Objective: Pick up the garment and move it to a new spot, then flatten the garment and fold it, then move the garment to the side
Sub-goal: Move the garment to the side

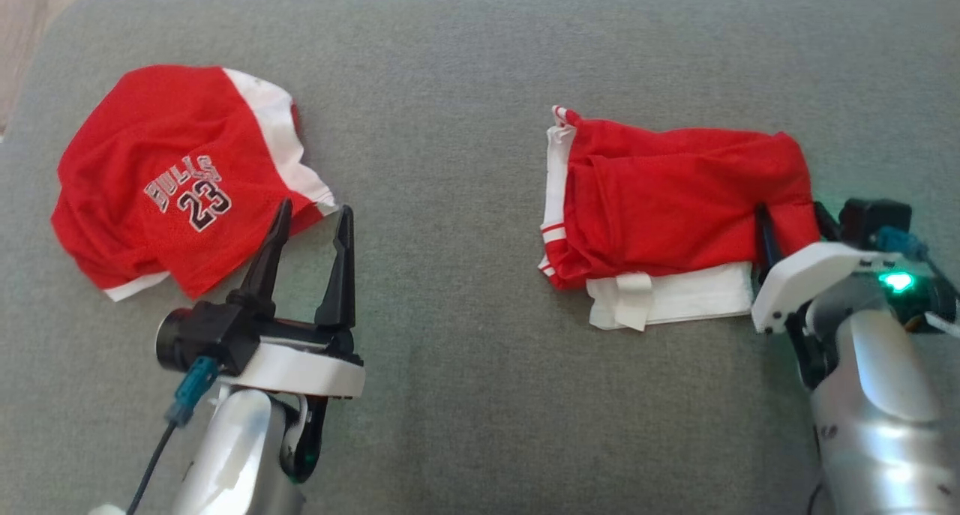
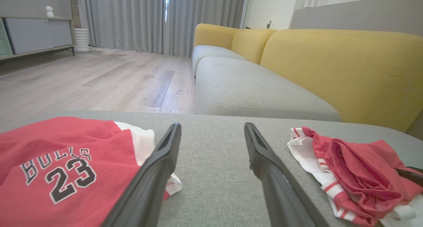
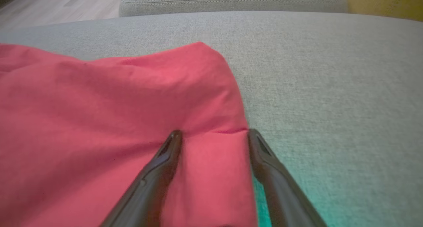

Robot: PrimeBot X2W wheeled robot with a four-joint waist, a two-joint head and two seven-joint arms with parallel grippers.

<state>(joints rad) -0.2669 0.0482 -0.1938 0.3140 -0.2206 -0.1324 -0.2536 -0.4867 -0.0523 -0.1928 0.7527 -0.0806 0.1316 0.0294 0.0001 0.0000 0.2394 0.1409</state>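
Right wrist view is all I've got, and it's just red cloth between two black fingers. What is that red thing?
Observer: A folded red garment with white trim, lying on a grey cushion. The right gripper straddles its right end, open.
Operator: Is anything else lying there?
Observer: Yes, a crumpled red jersey reading BULLS 23 lies to the left, apart from the folded one.
Operator: Where's my other hand?
Observer: The left gripper is open and empty, at the jersey's white-edged corner.
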